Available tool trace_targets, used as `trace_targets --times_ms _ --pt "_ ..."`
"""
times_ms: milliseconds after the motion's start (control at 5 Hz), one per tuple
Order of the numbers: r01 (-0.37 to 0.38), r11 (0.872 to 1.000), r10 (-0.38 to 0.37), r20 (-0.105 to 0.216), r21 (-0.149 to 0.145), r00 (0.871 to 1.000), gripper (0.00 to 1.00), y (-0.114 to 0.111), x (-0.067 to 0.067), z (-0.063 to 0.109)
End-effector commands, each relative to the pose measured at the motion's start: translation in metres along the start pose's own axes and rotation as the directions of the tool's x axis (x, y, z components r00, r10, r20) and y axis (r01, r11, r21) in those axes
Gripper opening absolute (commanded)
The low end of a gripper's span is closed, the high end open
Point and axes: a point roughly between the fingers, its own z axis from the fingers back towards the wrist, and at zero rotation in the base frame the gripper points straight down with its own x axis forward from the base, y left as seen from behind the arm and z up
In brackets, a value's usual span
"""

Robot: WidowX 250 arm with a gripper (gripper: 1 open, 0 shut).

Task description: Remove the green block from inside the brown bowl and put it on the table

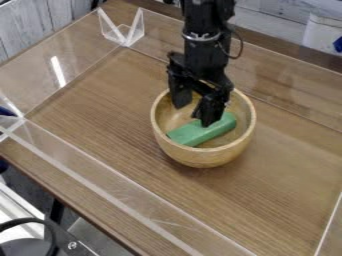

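Green block: lay inside the brown bowl, which stood toward the far edge of the table. Black gripper: reached into the bowl, fingers spread apart; any contact with the block unclear.

Bare counter left of the bowl and in front of it: we could pass low there. Right side has free counter too. Bowl wall rings the block, so sideways exit is blocked; up is the way out. Arm and hand fill the space over the bowl's far side. Clear walls edge the counter; clear bracket stands at the far left.
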Motion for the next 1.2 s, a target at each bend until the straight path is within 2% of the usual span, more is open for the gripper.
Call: trace_targets --times_ms 0,400,600,800,1000 --pt "-0.006 1.0 0.005 0.047 0.013 0.999 1.0 0.005 0.004 0.01" --pt "0.002 1.0 -0.004 0.083 0.019 0.997 1.0 0.0 0.001 0.027" --pt "0.008 1.0 -0.01 0.089 0.017 0.996 1.0 -0.001 0.003 0.025" --pt "0.006 1.0 -0.007 0.073 0.013 0.997 1.0 0.001 0.007 0.016" --pt "0.007 1.0 -0.008 0.072 0.011 0.997 1.0 0.001 0.008 0.012"
